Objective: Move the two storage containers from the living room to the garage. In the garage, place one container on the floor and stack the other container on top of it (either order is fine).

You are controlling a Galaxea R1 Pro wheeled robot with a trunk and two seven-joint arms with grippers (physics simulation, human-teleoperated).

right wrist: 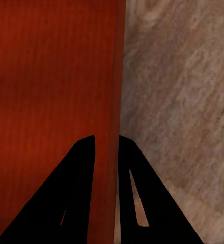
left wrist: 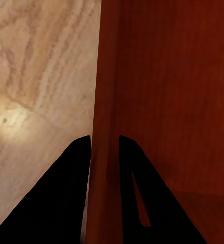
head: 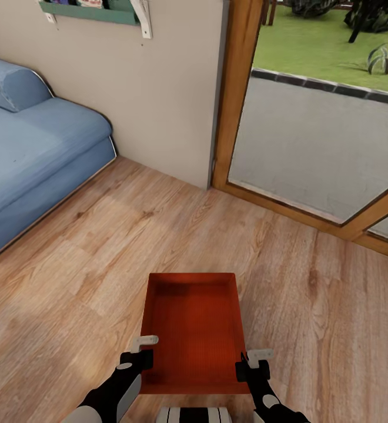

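Left gripper (head: 140, 351) – right gripper (head: 254, 364), each pinching a storage container (head: 195, 329) side wall

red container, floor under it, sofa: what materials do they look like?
Storage container: probably moulded plastic; thin plain walls, uniform red-orange, matte, with a fine ribbed texture on the base. Both grippers, left and right, pinch its side walls.
Floor: wood or wood-look laminate; plank seams, grain and knots, low satin sheen.
Sofa: blue woven-looking upholstery, matte, softly rounded cushions with light piping along the edges.
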